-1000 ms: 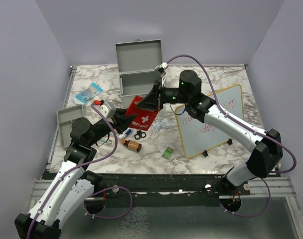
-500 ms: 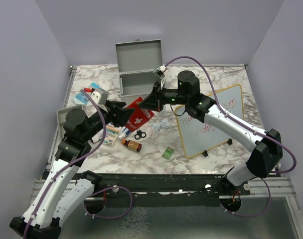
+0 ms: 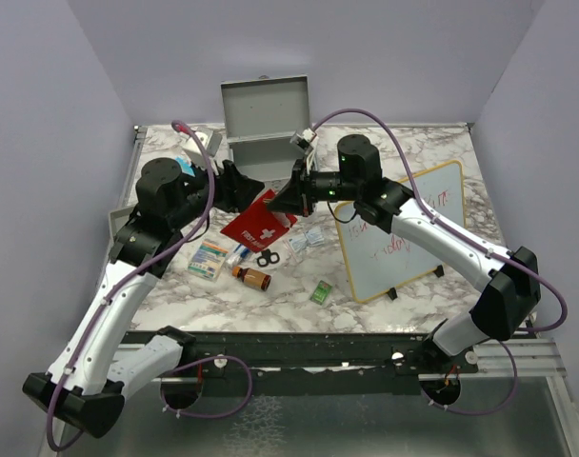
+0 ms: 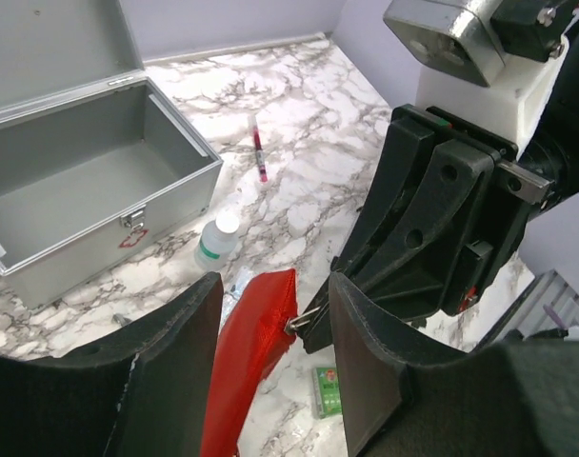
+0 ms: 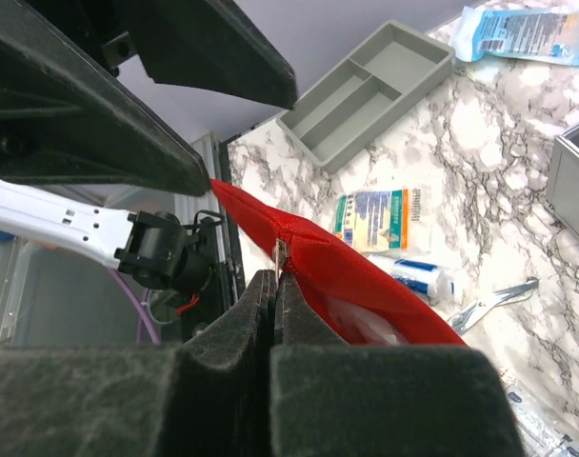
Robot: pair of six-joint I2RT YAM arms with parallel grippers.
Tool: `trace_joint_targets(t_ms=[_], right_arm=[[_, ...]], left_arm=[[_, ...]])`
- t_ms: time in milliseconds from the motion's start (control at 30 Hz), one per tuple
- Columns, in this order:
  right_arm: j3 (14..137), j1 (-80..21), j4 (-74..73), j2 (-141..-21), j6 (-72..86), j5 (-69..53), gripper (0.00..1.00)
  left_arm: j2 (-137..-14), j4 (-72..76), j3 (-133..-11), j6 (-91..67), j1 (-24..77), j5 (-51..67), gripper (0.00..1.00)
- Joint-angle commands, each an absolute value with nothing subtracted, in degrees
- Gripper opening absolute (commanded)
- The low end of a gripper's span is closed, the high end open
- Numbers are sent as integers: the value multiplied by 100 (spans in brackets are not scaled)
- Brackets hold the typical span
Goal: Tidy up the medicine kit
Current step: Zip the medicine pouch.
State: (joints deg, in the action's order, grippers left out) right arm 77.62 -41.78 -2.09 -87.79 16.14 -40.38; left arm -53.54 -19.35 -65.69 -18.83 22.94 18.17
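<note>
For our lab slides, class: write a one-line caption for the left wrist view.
Right gripper holds the red pouch by its zipper, below the open left gripper; open medicine kit behind.

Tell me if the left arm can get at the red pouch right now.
Probably yes: the left gripper stands open just above the red pouch, which the right gripper holds up; nothing lies between them.

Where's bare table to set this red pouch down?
Bare: far right corner behind the whiteboard; near edge in front of the amber bottle. Crowded in the middle, between kit, tray and whiteboard.
</note>
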Motion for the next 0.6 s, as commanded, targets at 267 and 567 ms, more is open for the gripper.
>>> trace_joint_targets(t_ms=[267, 567], right_arm=[[8067, -4184, -581, -8803, 1397, -4367, 1], [8068, -4184, -712, -8848, 1397, -4286, 1]], left_arm=[[-6062, -2074, -6677, -1374, 2285, 2950, 52], [-6421, -2126, -6750, -1330, 2285, 3330, 41]])
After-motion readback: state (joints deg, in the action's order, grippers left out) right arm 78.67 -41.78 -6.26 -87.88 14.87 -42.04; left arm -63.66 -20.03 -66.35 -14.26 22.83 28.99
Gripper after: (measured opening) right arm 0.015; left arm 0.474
